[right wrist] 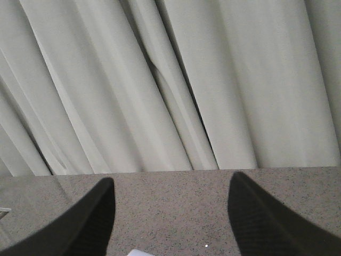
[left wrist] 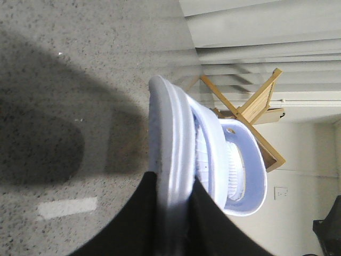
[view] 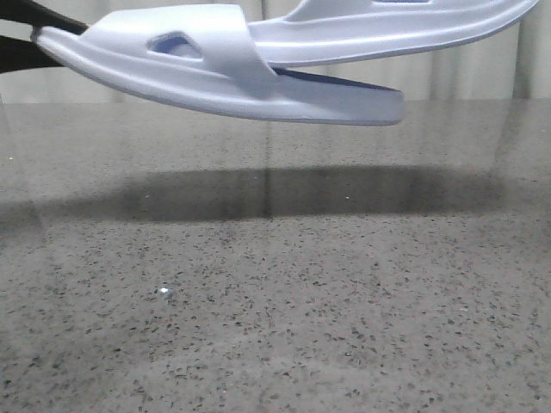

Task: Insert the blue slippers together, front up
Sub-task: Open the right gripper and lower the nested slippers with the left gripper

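Observation:
Two pale blue-white slippers hang in the air above the speckled table [view: 275, 301], nested together. In the front view the nearer slipper [view: 215, 82] has a wide strap with a triangular cutout, and the second slipper [view: 387, 30] runs in under that strap. My left gripper [left wrist: 173, 178] is shut on the sole edge of one slipper [left wrist: 168, 133]; the other slipper [left wrist: 242, 170] lies against it with its ribbed footbed showing. A black part of the left gripper [view: 30, 39] shows at the top left of the front view. My right gripper [right wrist: 171, 178] is open and empty over the table.
The slippers cast a wide shadow [view: 284, 194] on the table. A wooden frame [left wrist: 256, 106] stands beyond the table edge before pale curtains [right wrist: 170, 80]. A white mark [left wrist: 66, 207] lies on the table. A small pale corner [right wrist: 141, 252] shows below the right fingers.

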`<state>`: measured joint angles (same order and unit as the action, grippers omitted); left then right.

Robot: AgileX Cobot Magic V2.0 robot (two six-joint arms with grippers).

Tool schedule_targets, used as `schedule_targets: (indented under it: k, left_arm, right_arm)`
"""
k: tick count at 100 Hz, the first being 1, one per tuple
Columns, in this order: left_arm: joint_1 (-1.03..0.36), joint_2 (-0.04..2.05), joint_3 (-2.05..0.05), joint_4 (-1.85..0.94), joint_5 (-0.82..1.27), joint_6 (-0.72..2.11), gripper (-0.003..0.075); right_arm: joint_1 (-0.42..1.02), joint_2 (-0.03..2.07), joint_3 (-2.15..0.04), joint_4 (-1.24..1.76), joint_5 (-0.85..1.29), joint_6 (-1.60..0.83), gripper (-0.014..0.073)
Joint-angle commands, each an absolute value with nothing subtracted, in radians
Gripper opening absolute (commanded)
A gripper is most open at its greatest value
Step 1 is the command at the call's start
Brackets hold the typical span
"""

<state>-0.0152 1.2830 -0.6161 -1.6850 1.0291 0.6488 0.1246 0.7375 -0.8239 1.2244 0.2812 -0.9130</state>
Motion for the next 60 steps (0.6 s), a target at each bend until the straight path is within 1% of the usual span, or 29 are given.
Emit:
schedule_targets:
  k: [1,24,60]
  left_arm:
    - [-0.019,1.294,-0.627,-1.756,1.106,0.665,0.0027]
    - [-0.019,1.378,-0.617,-1.794,1.166,0.736,0.0027]
    - [-0.019,1.454,-0.617,-1.792,1.154,0.786,0.0027]
  right_arm:
    - [0.119,0.733,-0.851,1.233,0.245,-0.934,0.0397]
    - [0.119,0.733,-0.851,1.233,0.253,-0.934,0.0397]
    - [0.119,0.733,-0.851,1.233,0.258,-0.934,0.0397]
